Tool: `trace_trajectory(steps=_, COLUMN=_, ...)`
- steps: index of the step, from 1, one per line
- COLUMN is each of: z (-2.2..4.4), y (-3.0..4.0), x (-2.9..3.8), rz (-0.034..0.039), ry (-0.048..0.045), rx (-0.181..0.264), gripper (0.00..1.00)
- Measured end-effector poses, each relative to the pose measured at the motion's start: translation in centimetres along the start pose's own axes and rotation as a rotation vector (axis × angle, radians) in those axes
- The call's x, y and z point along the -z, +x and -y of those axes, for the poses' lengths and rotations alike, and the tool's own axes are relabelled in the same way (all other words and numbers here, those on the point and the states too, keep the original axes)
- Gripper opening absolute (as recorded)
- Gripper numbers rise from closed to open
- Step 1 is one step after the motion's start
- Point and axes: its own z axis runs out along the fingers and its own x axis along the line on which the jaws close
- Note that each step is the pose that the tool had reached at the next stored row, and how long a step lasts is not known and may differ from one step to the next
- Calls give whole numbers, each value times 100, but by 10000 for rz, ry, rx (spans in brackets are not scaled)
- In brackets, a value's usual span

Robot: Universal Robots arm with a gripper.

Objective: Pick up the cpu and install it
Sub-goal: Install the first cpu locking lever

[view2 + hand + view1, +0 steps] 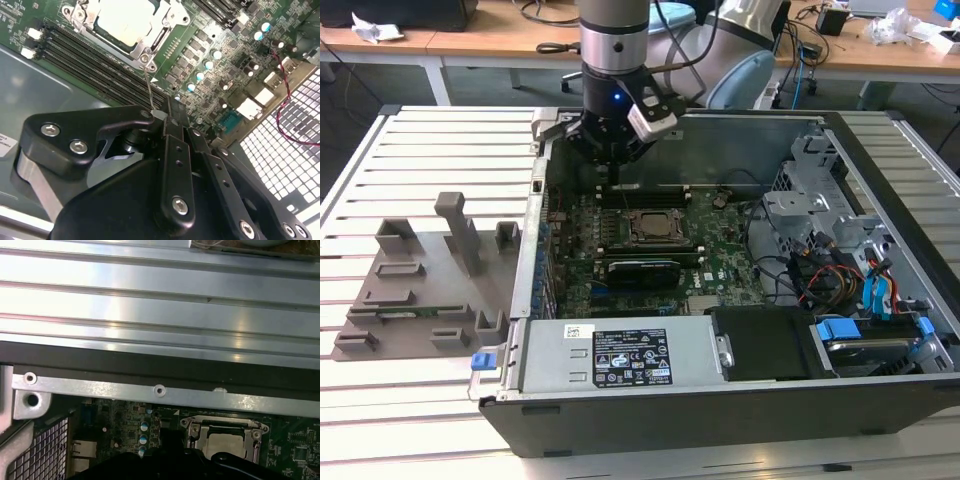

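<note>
Jaws pressed together on nothing, the gripper (167, 117) hangs just above the socket frame (650, 226) where the cpu (125, 22) already sits, so installation looks nearly finished, latching apparently remaining.

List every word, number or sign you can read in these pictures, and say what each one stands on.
Nothing can be read with certainty.
Large black label on the power supply housing: rows of print and symbols, too small to read.
Small white sticker on the same housing: too small to read.
White markings on the motherboard in the second wrist view: blurred, unreadable.
</note>
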Motion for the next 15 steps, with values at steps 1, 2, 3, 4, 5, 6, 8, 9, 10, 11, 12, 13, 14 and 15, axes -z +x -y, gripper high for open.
trace_trajectory(steps=1, z=1, y=-10, x=0, rz=0, ry=0, rx=0, gripper=11)
trace_trajectory(steps=2, z=2, y=-19, x=0, rz=0, ry=0, rx=0, gripper=11)
trace_trajectory(steps=3, z=2, y=-26, x=0, rz=0, ry=0, rx=0, gripper=11)
trace_trajectory(steps=4, z=3, y=-34, x=0, rz=1, ry=0, rx=0, gripper=11)
trace_trajectory(steps=5, z=4, y=-43, x=0, rz=1, ry=-1, rx=0, gripper=11)
trace_trajectory(steps=6, z=4, y=-49, x=0, rz=0, ry=0, rx=-1, gripper=11)
trace_trajectory(steps=8, z=5, y=-61, x=0, rz=0, ry=0, rx=0, gripper=11)
trace_trajectory(steps=9, z=5, y=-70, x=0, rz=0, ry=0, rx=0, gripper=11)
trace_trajectory(steps=10, z=6, y=-74, x=-1, rz=1, ry=-1, rx=0, gripper=11)
trace_trajectory(steps=11, z=6, y=-79, x=0, rz=0, ry=0, rx=0, gripper=11)
trace_trajectory(steps=12, z=7, y=-83, x=0, rz=0, ry=0, rx=0, gripper=11)
trace_trajectory(steps=13, z=7, y=-86, x=0, rz=1, ry=0, rx=0, gripper=11)
trace_trajectory(steps=14, z=7, y=-90, x=0, rz=1, ry=0, rx=0, gripper=11)
trace_trajectory(steps=15, z=7, y=-97, x=-1, rz=0, ry=-1, rx=0, gripper=11)
